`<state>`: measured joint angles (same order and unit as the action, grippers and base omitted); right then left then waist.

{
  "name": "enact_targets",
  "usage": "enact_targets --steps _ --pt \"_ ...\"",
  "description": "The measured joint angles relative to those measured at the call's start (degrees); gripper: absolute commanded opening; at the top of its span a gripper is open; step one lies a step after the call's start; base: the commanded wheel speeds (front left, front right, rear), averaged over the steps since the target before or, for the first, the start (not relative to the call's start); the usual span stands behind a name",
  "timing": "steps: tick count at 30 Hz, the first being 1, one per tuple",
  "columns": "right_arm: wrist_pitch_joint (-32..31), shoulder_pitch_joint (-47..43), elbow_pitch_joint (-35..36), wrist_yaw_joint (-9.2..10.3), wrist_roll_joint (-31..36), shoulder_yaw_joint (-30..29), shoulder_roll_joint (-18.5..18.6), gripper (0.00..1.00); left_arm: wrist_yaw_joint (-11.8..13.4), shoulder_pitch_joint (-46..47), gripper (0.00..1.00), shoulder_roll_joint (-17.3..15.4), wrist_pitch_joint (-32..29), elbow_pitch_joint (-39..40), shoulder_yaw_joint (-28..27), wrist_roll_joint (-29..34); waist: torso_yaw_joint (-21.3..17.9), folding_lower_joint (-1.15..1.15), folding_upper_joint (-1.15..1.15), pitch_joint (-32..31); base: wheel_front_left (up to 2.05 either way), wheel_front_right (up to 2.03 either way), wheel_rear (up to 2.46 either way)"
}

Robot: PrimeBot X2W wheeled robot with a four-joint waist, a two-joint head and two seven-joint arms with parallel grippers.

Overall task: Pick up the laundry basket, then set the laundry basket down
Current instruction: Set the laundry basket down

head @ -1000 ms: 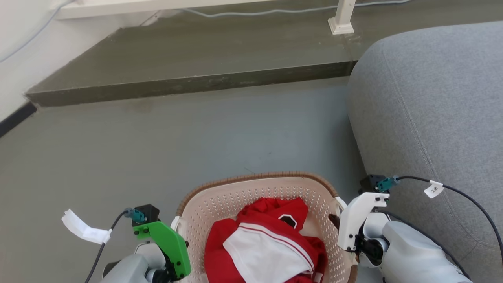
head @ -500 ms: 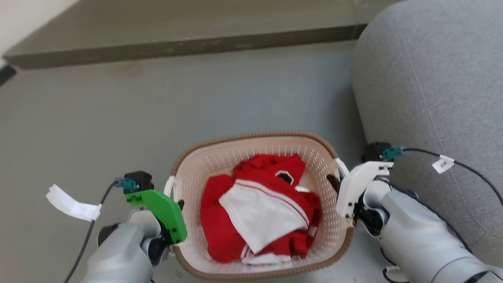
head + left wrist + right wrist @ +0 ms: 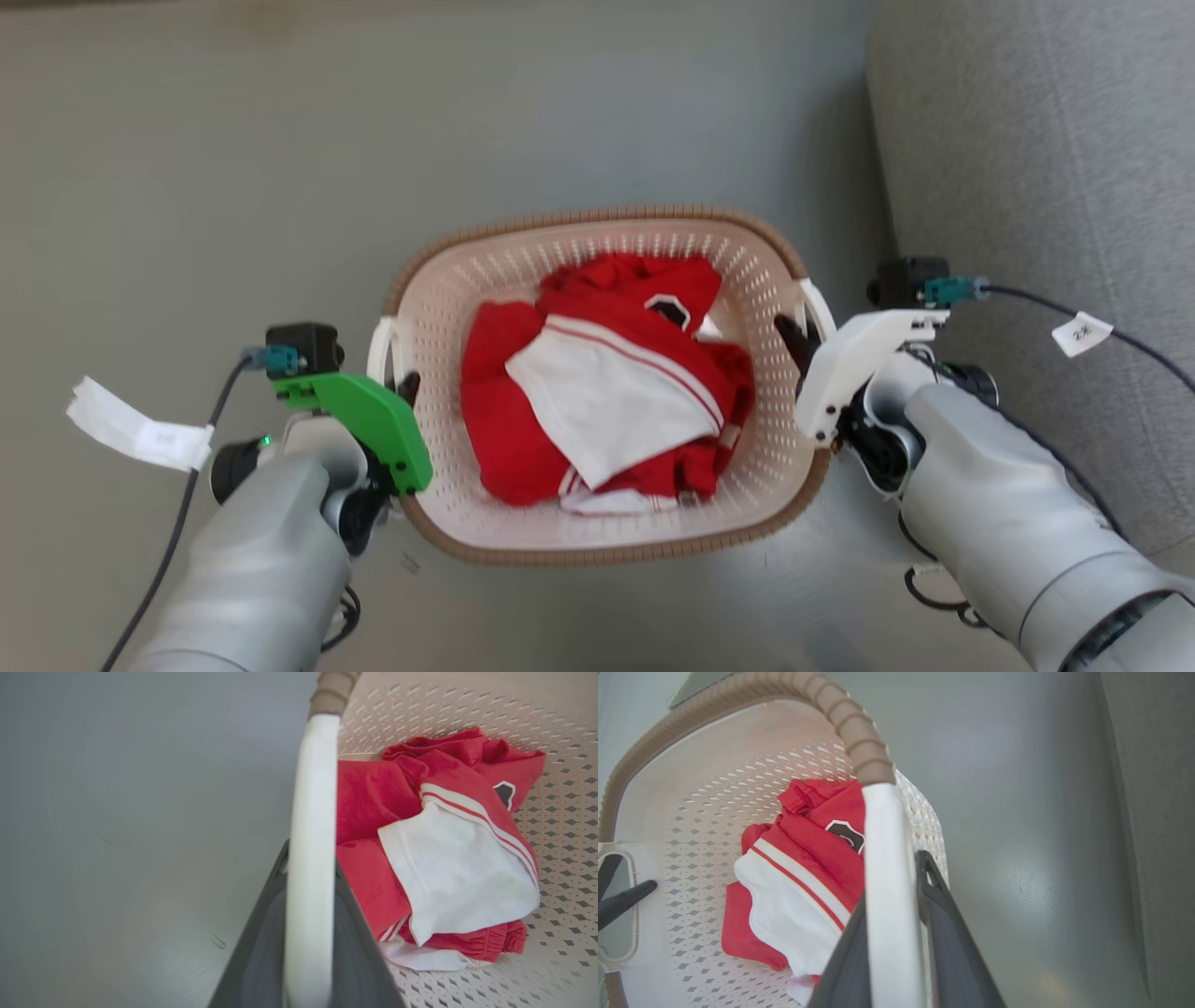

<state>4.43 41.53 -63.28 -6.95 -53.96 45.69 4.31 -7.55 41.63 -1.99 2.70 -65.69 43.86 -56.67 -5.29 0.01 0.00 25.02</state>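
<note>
A red garment with white stripes lies crumpled, a white panel folded over its top; smooth grey floor lies all round; a grey fabric sofa stands at the right.

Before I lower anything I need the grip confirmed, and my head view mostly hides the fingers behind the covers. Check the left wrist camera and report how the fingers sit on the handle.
Observer: The left gripper has its dark fingers one each side of the white left handle of the laundry basket, closed against it.
Operator: Now do the right wrist camera.
Observer: The right gripper clamps the right handle likewise, a finger on either side.
</note>
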Motion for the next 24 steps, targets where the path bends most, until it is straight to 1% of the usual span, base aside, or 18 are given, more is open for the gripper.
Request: enact_targets --steps 10,19,24 --pt "4.1 4.4 0.7 0.0 0.5 0.0 0.0 0.0 0.0 5.1 0.0 -0.9 3.5 0.2 -0.4 1.2 0.2 0.0 0.0 8.2 0.0 0.0 0.0" --pt "5.7 6.5 0.7 0.0 0.5 0.2 -0.1 0.0 0.0 7.3 0.0 -0.9 5.7 -0.3 -0.7 1.4 0.1 0.0 0.0 15.4 0.0 0.0 0.0" --pt "6.3 7.4 0.7 0.0 0.5 0.8 -0.1 0.0 0.0 8.3 0.0 -0.9 6.4 -0.4 -0.6 1.5 -0.1 0.0 0.0 17.8 0.0 0.0 0.0"
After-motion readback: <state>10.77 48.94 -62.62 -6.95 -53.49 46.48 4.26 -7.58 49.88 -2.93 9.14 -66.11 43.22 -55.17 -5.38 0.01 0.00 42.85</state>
